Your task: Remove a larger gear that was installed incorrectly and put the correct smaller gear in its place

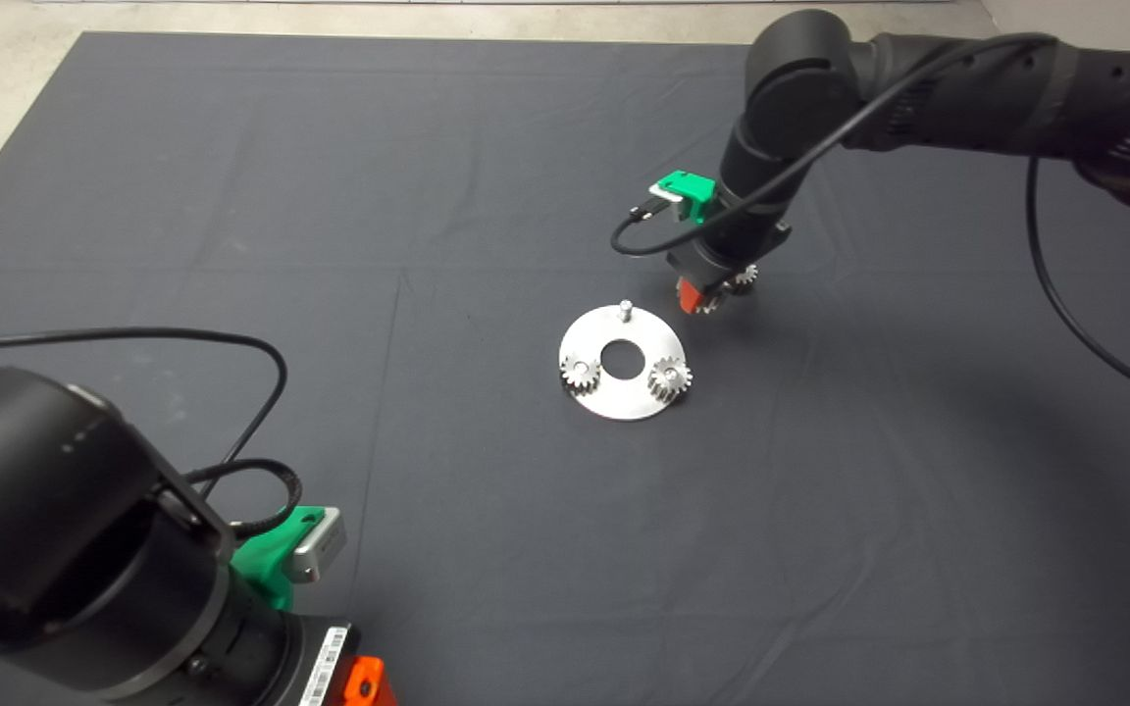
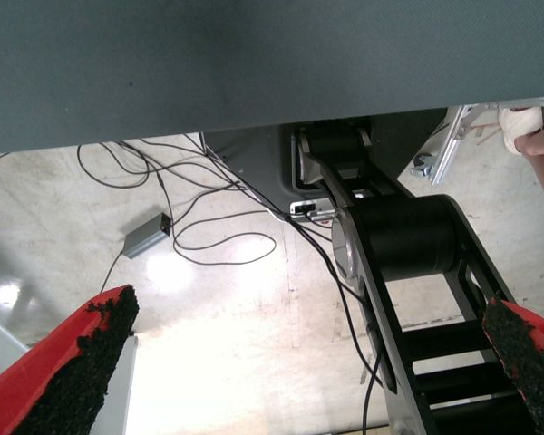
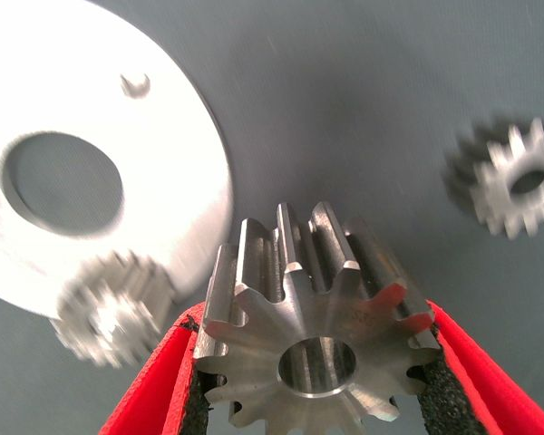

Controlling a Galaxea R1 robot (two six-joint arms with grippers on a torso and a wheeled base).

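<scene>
My right gripper [image 1: 712,294] is shut on the larger gear [image 3: 313,335], a tall grey steel gear that shows a round centre hole in the right wrist view. It holds the gear low over the mat, just beyond the right rim of the round steel plate [image 1: 624,400]. The smaller gear [image 1: 744,279], short and flat-faced, lies on the mat beside the gripper and also shows in the right wrist view [image 3: 512,181]. One bare pin [image 1: 626,309] stands at the plate's far edge. Two gears sit on the plate, one on the left [image 1: 580,371] and one on the right [image 1: 670,377].
My left gripper [image 1: 359,681] is parked at the lower left edge, open and empty. Its wrist view shows the floor with cables [image 2: 208,236], a black robot frame [image 2: 408,245] and a person's foot and lower leg. The dark mat [image 1: 330,245] lies bare around the plate.
</scene>
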